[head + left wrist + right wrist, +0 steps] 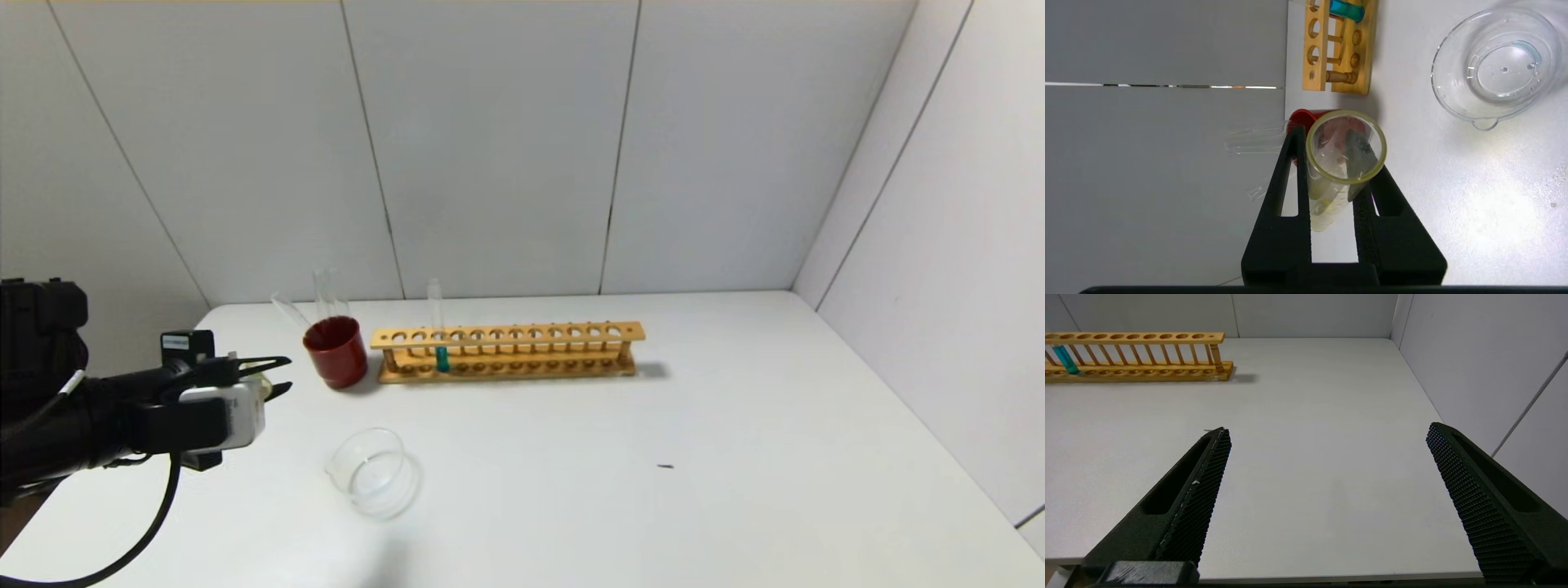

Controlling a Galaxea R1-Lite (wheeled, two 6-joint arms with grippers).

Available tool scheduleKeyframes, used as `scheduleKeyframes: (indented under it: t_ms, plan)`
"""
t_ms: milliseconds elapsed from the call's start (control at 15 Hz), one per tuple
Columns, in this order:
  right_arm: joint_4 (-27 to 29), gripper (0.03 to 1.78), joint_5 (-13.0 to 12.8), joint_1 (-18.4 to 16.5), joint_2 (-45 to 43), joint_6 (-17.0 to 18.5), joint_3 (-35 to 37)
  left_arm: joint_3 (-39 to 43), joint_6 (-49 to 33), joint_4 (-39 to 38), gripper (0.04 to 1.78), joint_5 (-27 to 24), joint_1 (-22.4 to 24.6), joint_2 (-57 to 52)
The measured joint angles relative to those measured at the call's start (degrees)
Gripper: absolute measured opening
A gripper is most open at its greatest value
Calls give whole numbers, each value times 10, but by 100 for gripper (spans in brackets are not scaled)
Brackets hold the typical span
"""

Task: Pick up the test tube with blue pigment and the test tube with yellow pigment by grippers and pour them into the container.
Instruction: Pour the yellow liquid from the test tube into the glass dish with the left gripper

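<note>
My left gripper (282, 374) hovers at the table's left side, just left of the red cup, and is shut on the test tube with yellow pigment (1327, 183). The tube's open mouth faces the wrist camera. Only a little yellow liquid shows near its rounded end. The test tube with blue pigment (441, 347) stands upright in the wooden rack (506, 351); it also shows in the left wrist view (1347, 10). The container (375, 472), a clear glass dish, sits on the table in front of the cup. My right gripper (1327, 430) is open and empty over the table's right front.
A dark red cup (336, 351) holding colourless clear tubes (326, 294) stands at the rack's left end, close to my left fingertips. Grey walls close off the back and right. A small dark speck (665, 466) lies on the white table.
</note>
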Motion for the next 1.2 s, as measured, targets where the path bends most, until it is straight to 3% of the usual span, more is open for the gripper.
scheduleKeyframes:
  t_ms: [333, 800, 1200]
  plan:
    - [0, 175, 0, 0, 0, 0, 0, 9, 25, -26, 34, -2, 1, 4]
    - [0, 175, 0, 0, 0, 0, 0, 63, 24, -226, 34, -25, 4, 76]
    - [0, 175, 0, 0, 0, 0, 0, 68, 27, -259, 34, -54, 4, 112]
